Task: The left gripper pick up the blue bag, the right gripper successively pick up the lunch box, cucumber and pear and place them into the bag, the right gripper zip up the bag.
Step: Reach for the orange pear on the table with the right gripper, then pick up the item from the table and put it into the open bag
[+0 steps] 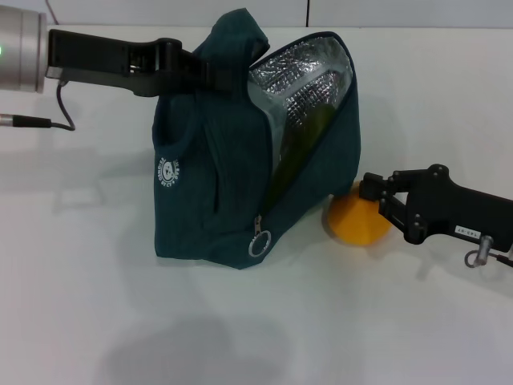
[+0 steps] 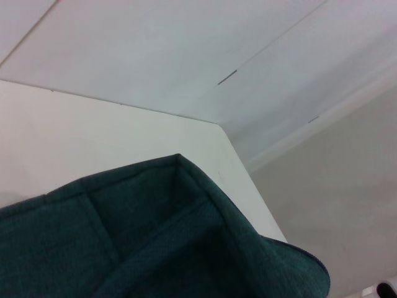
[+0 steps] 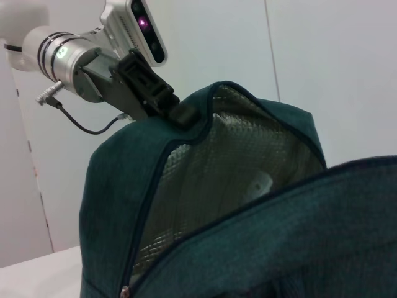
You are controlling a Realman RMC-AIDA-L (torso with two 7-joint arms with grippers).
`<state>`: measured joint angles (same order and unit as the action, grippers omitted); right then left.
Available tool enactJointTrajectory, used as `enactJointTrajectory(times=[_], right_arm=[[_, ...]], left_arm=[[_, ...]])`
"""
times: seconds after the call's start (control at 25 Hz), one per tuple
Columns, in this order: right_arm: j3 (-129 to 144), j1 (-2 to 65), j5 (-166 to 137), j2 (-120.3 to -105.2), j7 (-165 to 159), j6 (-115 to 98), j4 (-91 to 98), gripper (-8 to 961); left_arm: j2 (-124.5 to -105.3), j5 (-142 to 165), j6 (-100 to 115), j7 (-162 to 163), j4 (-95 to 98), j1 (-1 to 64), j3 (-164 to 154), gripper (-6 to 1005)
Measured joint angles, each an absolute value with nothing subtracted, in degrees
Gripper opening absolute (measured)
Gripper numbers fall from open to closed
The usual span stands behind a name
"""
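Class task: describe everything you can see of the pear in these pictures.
The pear is round and yellow-orange with a smooth skin. It rests on the white table against the lower right side of the blue bag, which hides part of it. The right gripper is at its right side. No stem shows.

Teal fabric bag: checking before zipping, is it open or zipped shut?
Open. The teal fabric bag gapes, its silver foil lining exposed and its ring zipper pull low.
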<state>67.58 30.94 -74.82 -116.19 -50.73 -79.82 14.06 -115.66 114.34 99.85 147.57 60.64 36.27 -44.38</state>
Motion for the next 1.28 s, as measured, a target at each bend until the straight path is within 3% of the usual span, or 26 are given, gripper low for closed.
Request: enactJointTrajectory(times=[0.28, 0.52, 1.0, 1.28], right_arm=[[67.1, 30.6, -74.7, -116.19, -50.2, -79.6, 14.2, 55], [67.1, 29.8, -72.2, -116.05, -50.0, -81.9, 14.2, 30], [64.8, 21.2, -57.2, -112.49, -58.2, -98.6, 21.2, 37], [58.1, 25.7, -56.8, -113.29, -64.2, -104.2, 21.5, 42]], left_arm=[[-115.66, 114.3, 99.8, 147.6, 60.6, 36.3, -44.4, 43], [-115.58, 114.3, 99.8, 147.6, 60.7, 36.2, -44.4, 43], [-115.41, 114.3, 99.8, 147.4, 60.6, 35.9, -44.3, 43], [-115.63, 114.4, 99.8, 147.4, 60.5, 36.2, -44.2, 43]])
